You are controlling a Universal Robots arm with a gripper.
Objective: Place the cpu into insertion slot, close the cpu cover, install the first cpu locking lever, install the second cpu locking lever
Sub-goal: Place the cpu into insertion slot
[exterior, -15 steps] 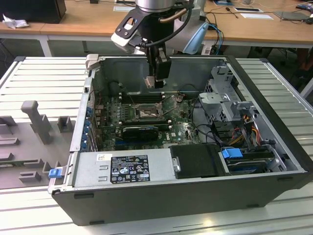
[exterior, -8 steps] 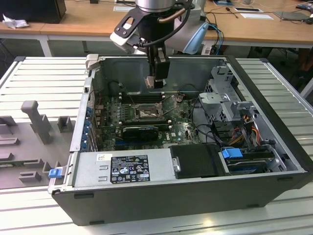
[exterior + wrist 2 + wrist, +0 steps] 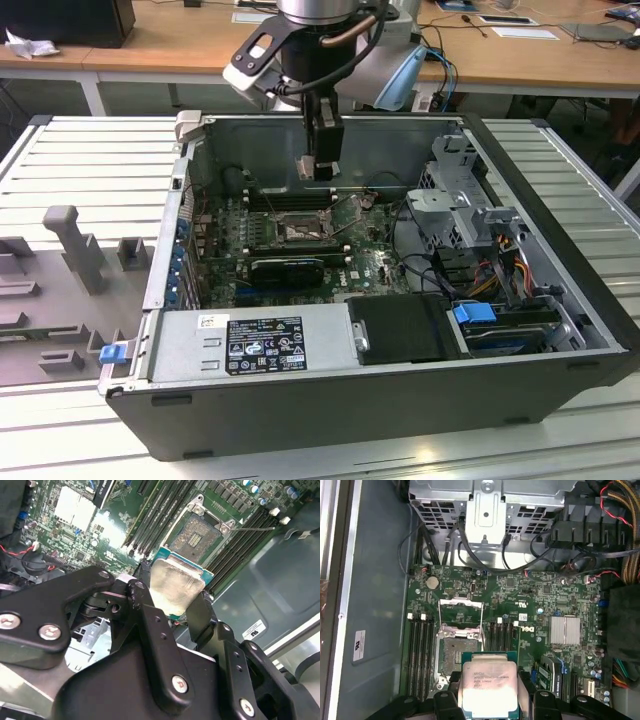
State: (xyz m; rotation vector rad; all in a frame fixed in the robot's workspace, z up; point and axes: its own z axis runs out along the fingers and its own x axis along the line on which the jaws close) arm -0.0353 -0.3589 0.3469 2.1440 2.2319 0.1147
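Note:
In the exterior view my gripper hangs inside the open computer case, above the motherboard, shut on the cpu. Both wrist views show the cpu, a silvery square chip on a green base, pinched by its edges between the black fingers. The insertion slot lies bare below and a little apart from the chip. The cpu cover, a thin metal frame, stands flipped open at the socket's far side. A thin wire lever juts out beside the socket.
Long black memory slots flank the socket on both sides. A black card lies across the board near the power supply. A drive cage and cable bundles crowd one end. The case walls ring the board.

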